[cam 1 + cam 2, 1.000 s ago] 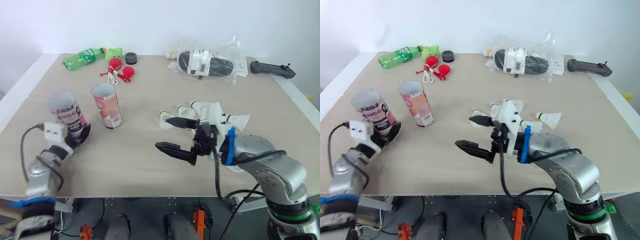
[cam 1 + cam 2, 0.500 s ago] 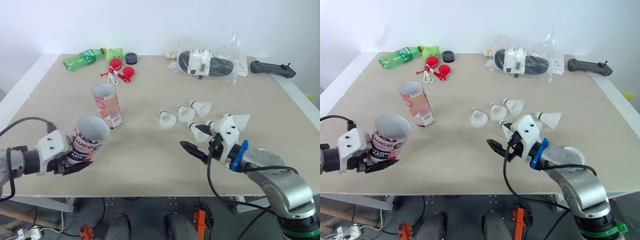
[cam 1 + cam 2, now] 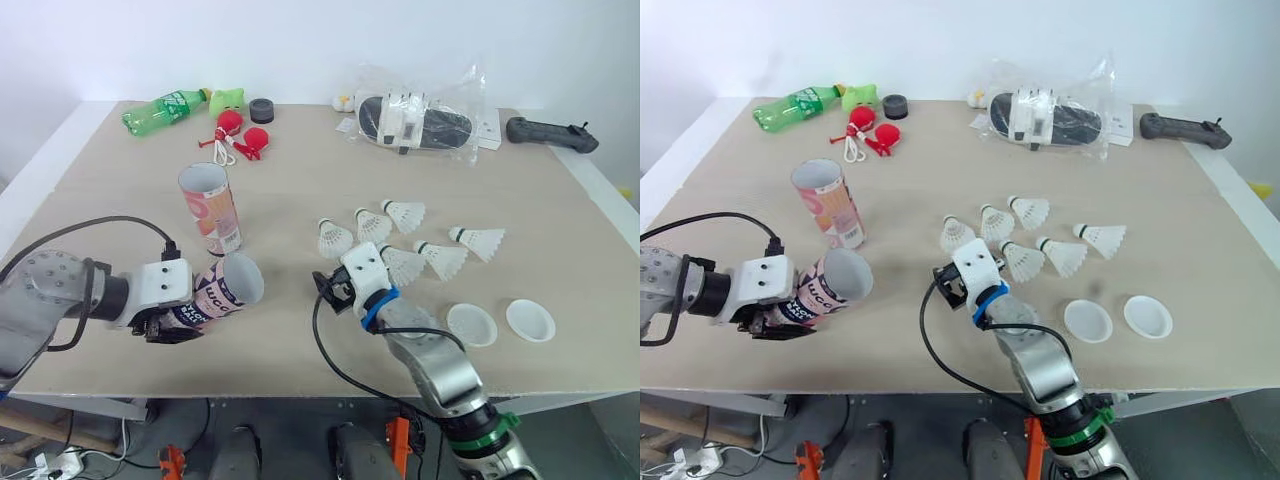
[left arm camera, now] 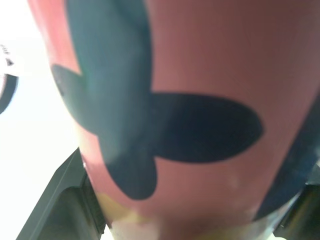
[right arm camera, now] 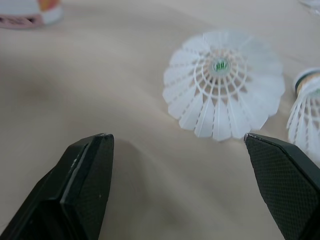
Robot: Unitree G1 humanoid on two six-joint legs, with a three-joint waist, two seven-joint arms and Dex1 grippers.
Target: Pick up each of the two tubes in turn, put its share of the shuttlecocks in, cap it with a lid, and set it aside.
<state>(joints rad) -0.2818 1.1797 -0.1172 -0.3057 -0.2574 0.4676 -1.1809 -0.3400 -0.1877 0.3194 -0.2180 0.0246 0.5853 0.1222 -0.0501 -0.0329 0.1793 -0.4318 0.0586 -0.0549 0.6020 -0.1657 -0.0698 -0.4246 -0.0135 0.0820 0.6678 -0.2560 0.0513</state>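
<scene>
Left tool (image 3: 168,323) grips pink-and-black tube (image 3: 222,291), tilted (mouth open, empty).

- left arm (image 3: 45,300): silver-grey rounded shell, black joint collar, white blocky wrist housing (image 3: 160,285); 1 black cable (image 3: 110,220) arching from shell to housing.
- left gripper (image 3: 168,328): black fingers.
- right arm (image 3: 435,365): silver-grey shell, green ring (image 3: 485,432), blue band (image 3: 372,306) at wrist, white housing; 1 black looped cable.
- right gripper (image 5: 176,136): 2 black wedge-shaped fingers (image 5: 82,185), finely gridded pads.
</scene>
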